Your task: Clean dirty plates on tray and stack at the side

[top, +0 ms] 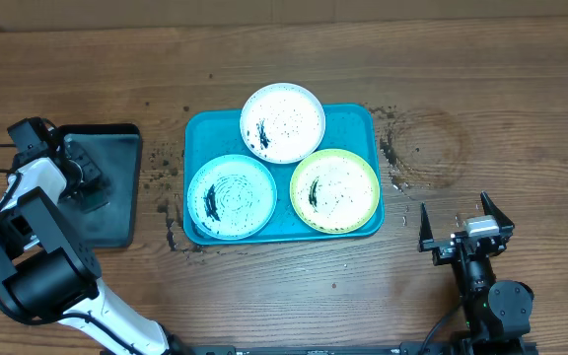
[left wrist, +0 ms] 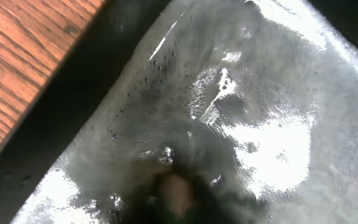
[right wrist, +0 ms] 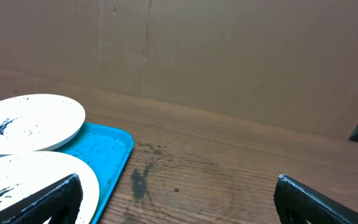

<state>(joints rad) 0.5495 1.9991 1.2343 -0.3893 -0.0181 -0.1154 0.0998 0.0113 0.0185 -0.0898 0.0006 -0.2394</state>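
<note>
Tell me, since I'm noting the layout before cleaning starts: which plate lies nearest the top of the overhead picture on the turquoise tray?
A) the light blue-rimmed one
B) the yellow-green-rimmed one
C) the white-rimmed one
C: in the overhead view the white-rimmed plate sits at the top edge of the tray, while the light blue plate and the yellow-green plate lie side by side below it.

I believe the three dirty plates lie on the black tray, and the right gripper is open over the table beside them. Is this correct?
Not quite. The three plates lie on the turquoise tray, not on the black tray, which holds none of them. The overhead view shows this. The rest stands: the plates are dirty, and the right gripper is open over the table beside them.
</note>
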